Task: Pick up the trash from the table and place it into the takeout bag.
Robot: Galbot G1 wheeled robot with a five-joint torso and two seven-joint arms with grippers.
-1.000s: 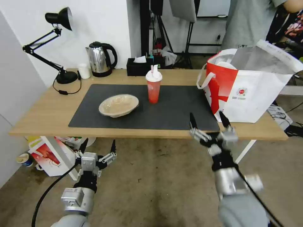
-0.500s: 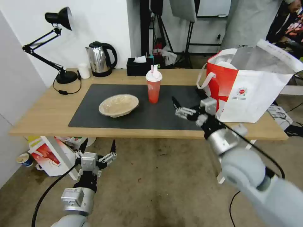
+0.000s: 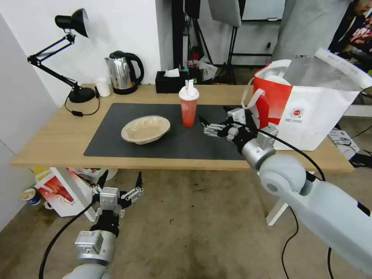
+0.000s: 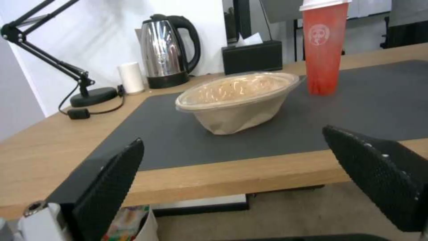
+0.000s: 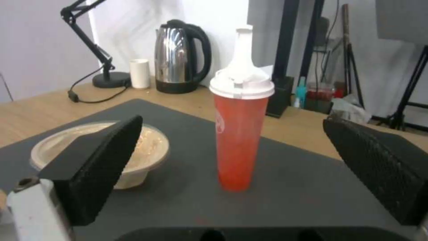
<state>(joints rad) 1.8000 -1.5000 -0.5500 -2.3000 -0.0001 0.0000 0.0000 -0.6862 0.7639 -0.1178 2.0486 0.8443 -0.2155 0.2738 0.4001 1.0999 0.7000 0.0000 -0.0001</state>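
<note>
While the right gripper (image 3: pixel 211 122) is hovering spread beside the red drink cup (image 3: pixel 188 106), it looks tall, light, tippy; grasping mid-body seems best

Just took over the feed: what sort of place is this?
Likely a studio or lab mock-up of a home desk: a table with desk lamp and kettle, light stands behind, bare concrete floor.

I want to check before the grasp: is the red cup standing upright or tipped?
Upright. The red cup stands on its base on the dark mat, white lid on top, apart from the open right gripper.
</note>
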